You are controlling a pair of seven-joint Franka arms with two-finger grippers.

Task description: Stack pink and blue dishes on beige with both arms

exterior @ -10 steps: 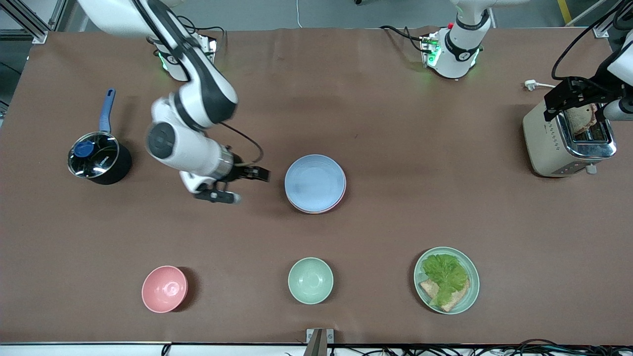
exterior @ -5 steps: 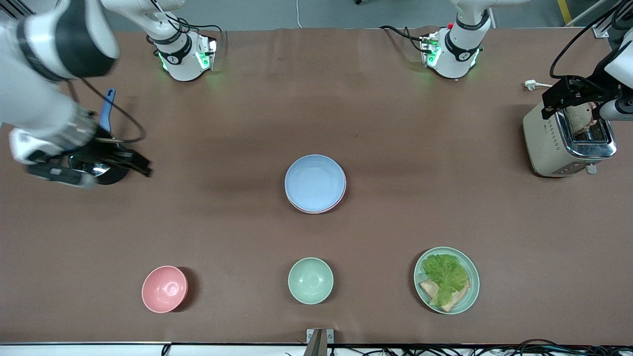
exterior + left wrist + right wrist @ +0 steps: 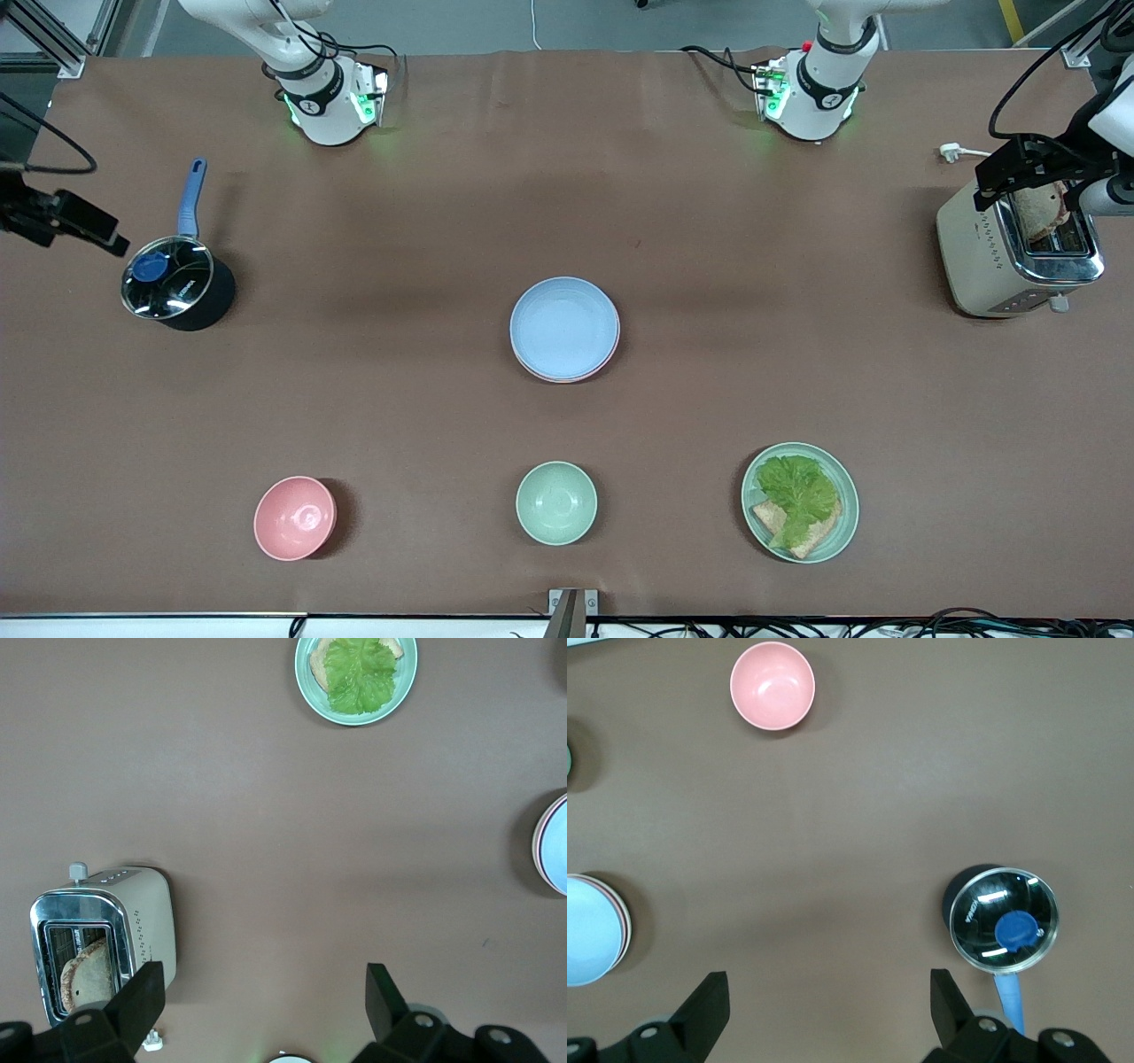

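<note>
The light blue plate (image 3: 563,326) lies on top of a stack at the table's middle, and the pink plate (image 3: 609,353) shows only as a thin rim under it. The beige plate shows as a thin pale rim under the pink one. In the right wrist view the blue plate (image 3: 586,932) and the pink rim (image 3: 625,930) sit at the picture's edge. My right gripper (image 3: 55,217) (image 3: 828,1010) hangs open and empty over the table's edge at the right arm's end, beside the pot. My left gripper (image 3: 1032,175) (image 3: 261,997) waits open and empty over the toaster.
A lidded black pot (image 3: 175,283) with a blue handle stands at the right arm's end, a toaster (image 3: 1014,257) holding bread at the left arm's end. Nearer the front camera stand a pink bowl (image 3: 295,517), a mint-green bowl (image 3: 556,502) and a mint-green plate with lettuce (image 3: 800,501).
My right arm has swung away from beside the plate stack, past the pot, out to the table's edge at its own end. The left arm and the stack stayed put.
</note>
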